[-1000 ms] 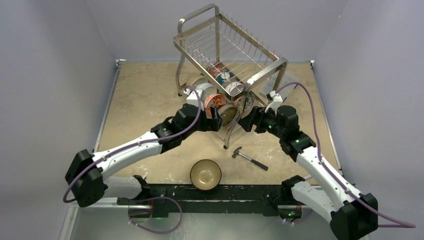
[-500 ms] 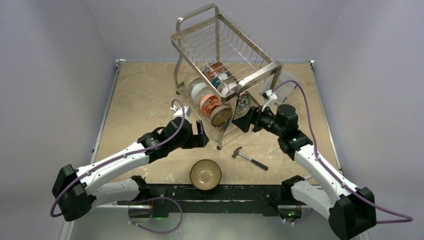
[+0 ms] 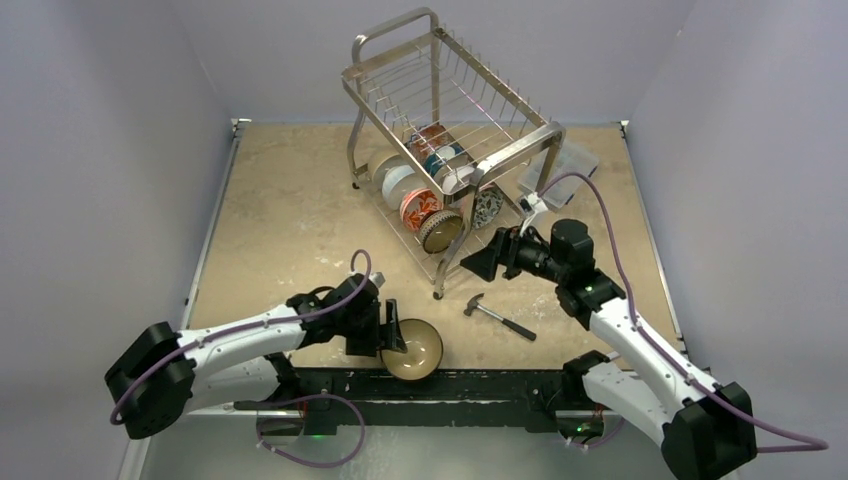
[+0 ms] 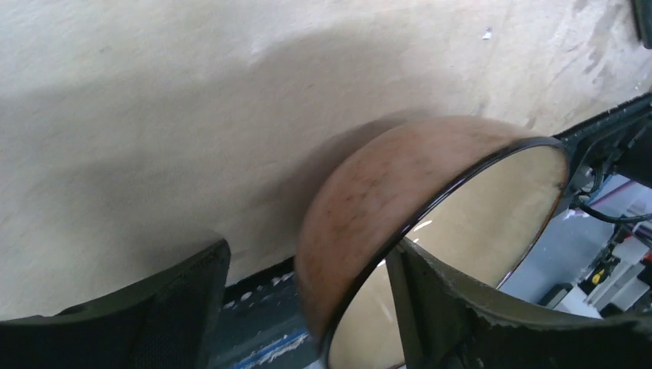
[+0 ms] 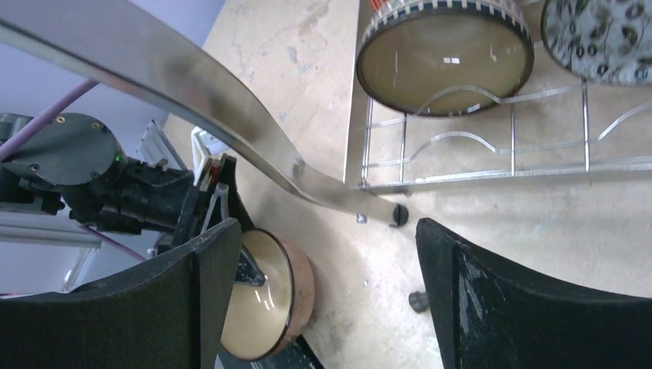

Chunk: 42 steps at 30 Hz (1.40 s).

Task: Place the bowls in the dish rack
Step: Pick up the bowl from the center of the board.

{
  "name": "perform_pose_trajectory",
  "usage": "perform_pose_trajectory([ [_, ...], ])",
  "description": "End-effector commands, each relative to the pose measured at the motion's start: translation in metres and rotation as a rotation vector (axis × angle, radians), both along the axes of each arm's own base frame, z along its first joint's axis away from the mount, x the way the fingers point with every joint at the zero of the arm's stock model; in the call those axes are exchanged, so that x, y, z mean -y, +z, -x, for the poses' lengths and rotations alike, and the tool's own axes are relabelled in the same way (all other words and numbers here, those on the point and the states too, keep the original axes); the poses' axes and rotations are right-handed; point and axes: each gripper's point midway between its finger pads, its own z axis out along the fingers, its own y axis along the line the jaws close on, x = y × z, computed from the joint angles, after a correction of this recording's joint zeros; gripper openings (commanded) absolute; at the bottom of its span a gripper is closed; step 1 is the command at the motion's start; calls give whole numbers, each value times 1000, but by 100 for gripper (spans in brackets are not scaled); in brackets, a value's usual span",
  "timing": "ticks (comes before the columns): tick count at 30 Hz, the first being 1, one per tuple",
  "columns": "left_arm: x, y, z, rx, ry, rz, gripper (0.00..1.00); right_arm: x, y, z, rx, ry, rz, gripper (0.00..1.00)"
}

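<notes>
Rack (image 3: pixel 510 148): far middle of the table (image 3: pixel 280 200), with a row of bowls (image 3: pixel 422 208) set on edge in its lower tier.

Copper bowl (image 3: pixel 418 350): mouth up at the near edge, well apart from the rack and not yet loaded.

Left gripper (image 3: pixel 392 338): jaws apart astride the bowl's left rim, one finger inside, the other clear of the outer wall.

Right gripper (image 3: pixel 482 266): jaws wide, holding nothing, near the rack's front leg.

Hammer (image 3: pixel 500 316): lies right of the bowl, in front of the rack.

The step in hand appears to be the grasp. It should seat well below the lip before closing, since the glaze is probably slick. The lift should then clear the hammer, and the bowl should be tipped on edge for a free slot.
</notes>
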Motion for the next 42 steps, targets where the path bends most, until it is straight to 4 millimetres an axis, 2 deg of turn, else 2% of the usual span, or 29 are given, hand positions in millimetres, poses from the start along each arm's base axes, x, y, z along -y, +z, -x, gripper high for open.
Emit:
perform_pose_trajectory([
  [1,30,3,-2,-11,-55,111,69,6,-15,16,-91,-15,3,86],
  [2,31,0,-3,-13,-60,103,65,8,-19,18,-109,-27,4,86],
  [5,34,-5,-7,-3,-76,94,43,12,-25,27,-163,-53,-5,87],
  [10,41,6,-16,49,-67,129,3,19,-17,26,-146,-103,-2,88],
  [11,41,9,-19,62,-57,133,0,20,-15,26,-143,-109,1,89],
  [15,39,27,-30,136,-15,146,0,23,-5,27,-112,-108,14,91],
  [19,28,54,-50,247,56,118,0,28,17,27,-43,-124,17,94],
  [25,10,114,-84,458,131,50,0,35,72,31,88,-141,-22,97],
  [31,-22,193,-119,680,215,-92,0,40,144,36,245,-145,-59,99],
  [33,-24,218,-127,740,207,-111,0,41,162,33,283,-147,-43,98],
  [39,-46,316,-148,913,268,-198,0,43,221,25,401,-154,-20,98],
  [42,-46,364,-155,1006,281,-169,0,41,245,21,455,-149,-38,98],
])
